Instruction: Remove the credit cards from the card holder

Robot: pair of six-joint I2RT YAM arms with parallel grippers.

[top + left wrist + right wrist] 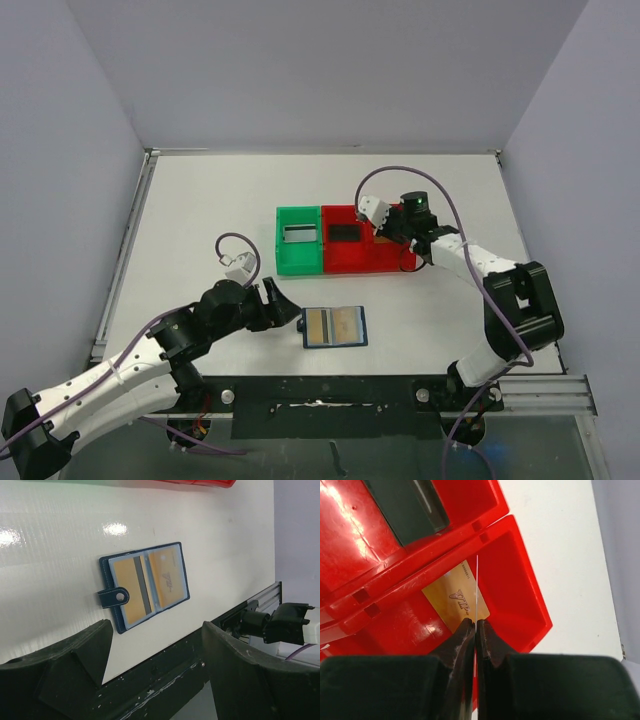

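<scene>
The dark blue card holder lies open on the table, in the left wrist view too. Its pockets hold a gold card with a dark stripe and another gold card. My left gripper is open and empty just left of the holder, its fingers apart. My right gripper is shut on a thin card seen edge-on, above the red bin's right compartment. A gold card marked VIP lies in that compartment.
A green bin and the red bin stand side by side mid-table. A dark card lies in the red bin's left compartment, a greyish one in the green bin. A black rail runs along the near edge.
</scene>
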